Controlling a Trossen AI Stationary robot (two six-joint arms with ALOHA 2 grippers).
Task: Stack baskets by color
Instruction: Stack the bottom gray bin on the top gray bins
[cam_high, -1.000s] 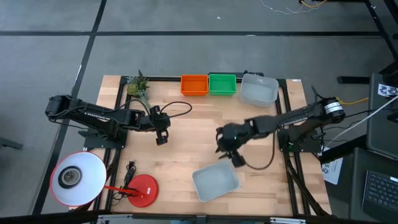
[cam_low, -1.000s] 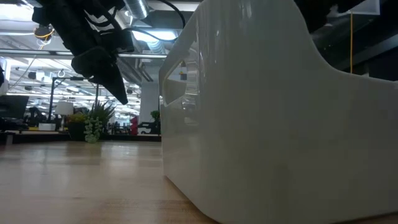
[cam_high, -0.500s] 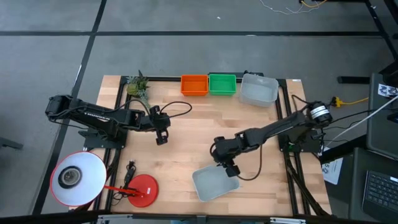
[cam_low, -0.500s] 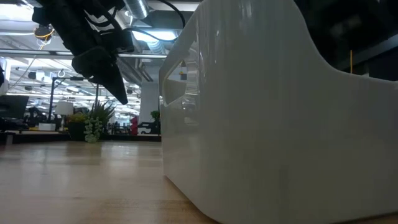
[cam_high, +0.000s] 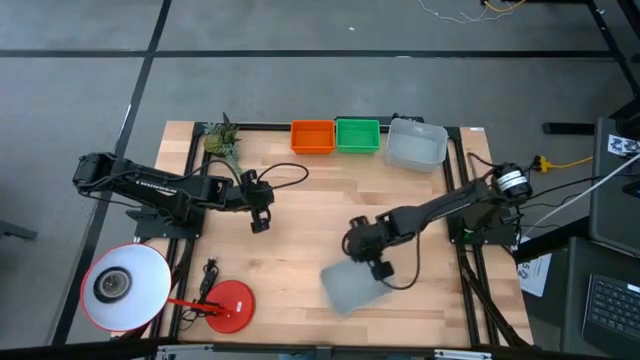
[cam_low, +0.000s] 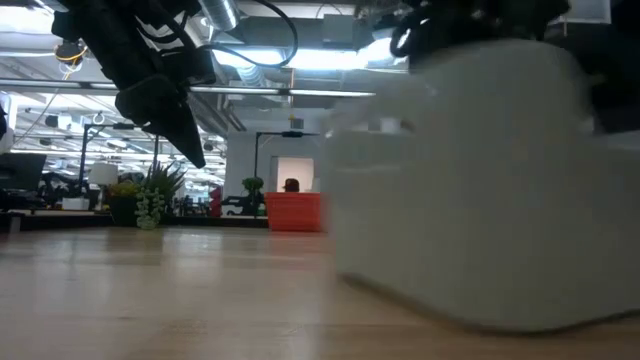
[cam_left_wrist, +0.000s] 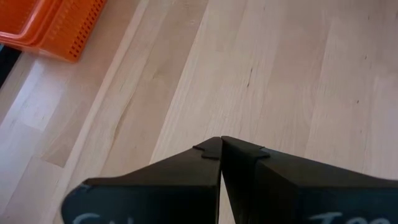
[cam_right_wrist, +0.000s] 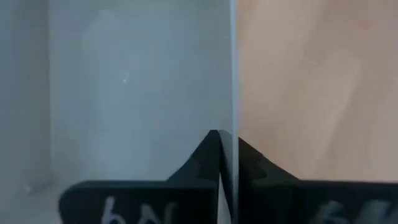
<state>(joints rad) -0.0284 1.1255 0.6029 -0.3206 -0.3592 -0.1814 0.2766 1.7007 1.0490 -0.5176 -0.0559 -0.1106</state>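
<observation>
In the low view the translucent pale grey plastic basket (cam_low: 480, 190) is smeared by motion, its outline soft and its right side cut off by the picture's edge. From above, the same basket (cam_high: 350, 285) is a blurred patch, its rim unreadable. How many nested pieces make up the orange rectangular basket stack (cam_high: 312, 136) cannot be told; its far end is cropped in the left wrist view.

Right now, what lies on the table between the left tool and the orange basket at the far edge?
Nothing: in the high view only bare wood lies between the left tool and the orange basket.
</observation>
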